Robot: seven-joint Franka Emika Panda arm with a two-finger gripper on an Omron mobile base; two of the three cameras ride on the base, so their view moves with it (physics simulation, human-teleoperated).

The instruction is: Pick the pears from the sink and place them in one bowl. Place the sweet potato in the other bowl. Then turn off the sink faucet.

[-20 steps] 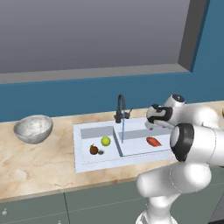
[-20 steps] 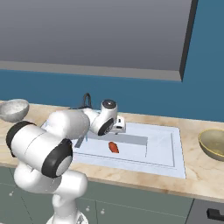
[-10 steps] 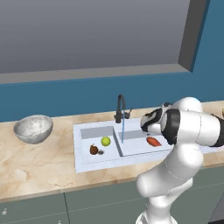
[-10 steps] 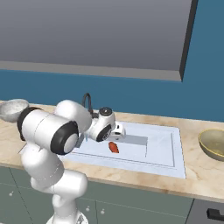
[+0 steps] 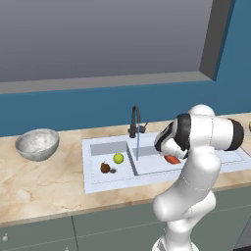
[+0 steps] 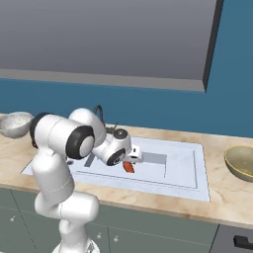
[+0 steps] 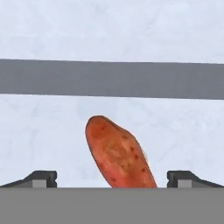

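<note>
Centrally, the elongated orange-red sweet potato lies on the pale floor of the wide blue-white double-basin sink, in the basin on the robot's right. In the hand view its long axis runs from a rounded end at upper left down toward lower right, where it passes out of sight at the bottom edge; the skin is mottled with darker spots. It sits between the two dark fingertips of the white arm's two-finger gripper, whose jaws are spread wide on either side, with clear sink floor showing between each tip and the tuber; nothing is grasped. A grey band of basin wall crosses the hand view beyond the tuber.

In the left base view the sweet potato shows as a red sliver just under the lowered hand, and in the right base view it shows beside the white hand. In the other basin lie the bright yellow-green round pear and, near it toward the front, the dark brown round pear with a stem. The slim black gooseneck faucet stands behind the divider, a thin blue stream falling from its spout. A large grey-silver speckled bowl rests on the marbled beige counter well to the left of the sink; an olive-gold round bowl rests on the counter to the right.
</note>
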